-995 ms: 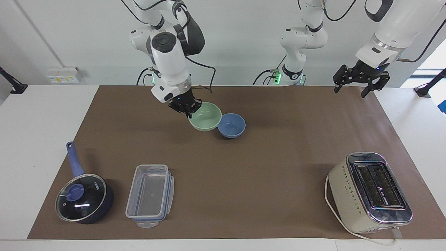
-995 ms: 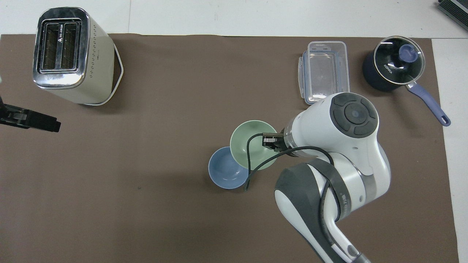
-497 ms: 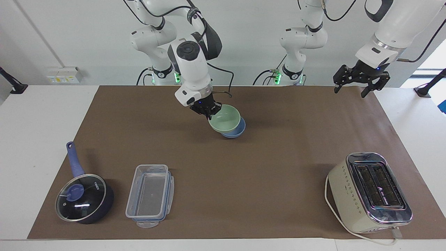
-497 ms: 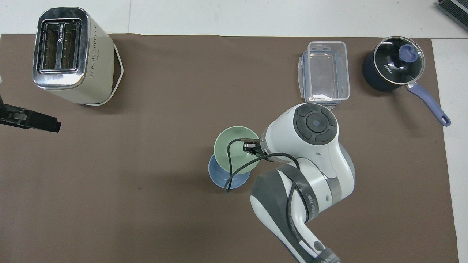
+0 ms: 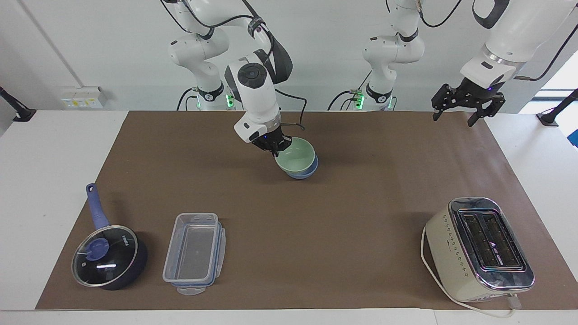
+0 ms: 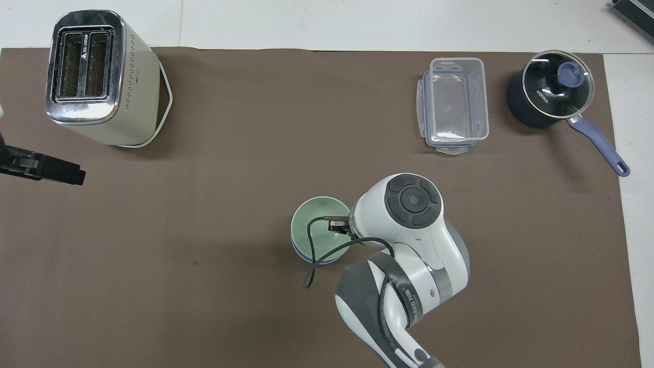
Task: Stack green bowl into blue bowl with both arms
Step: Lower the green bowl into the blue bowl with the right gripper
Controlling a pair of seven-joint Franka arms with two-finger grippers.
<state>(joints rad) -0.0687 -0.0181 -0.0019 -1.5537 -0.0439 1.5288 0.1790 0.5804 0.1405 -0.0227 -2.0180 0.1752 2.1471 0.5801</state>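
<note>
- The right gripper (image 5: 276, 147) is pinching the rim of the green bowl (image 5: 296, 156), which is still held above the blue bowl (image 5: 307, 173).
- The stacking is looking almost done; only the lowering and the release are remaining.
- The left gripper (image 5: 467, 108) is waiting, fingers spread, over the table's edge at its own end.

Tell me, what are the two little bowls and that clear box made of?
The green bowl and the blue bowl under it look like matte plastic or melamine, though glazed ceramic is possible: smooth, plain, evenly coloured, with soft highlights. The food container is clear plastic, judging by its see-through walls and blue-edged clip-on lid flaps.
</note>
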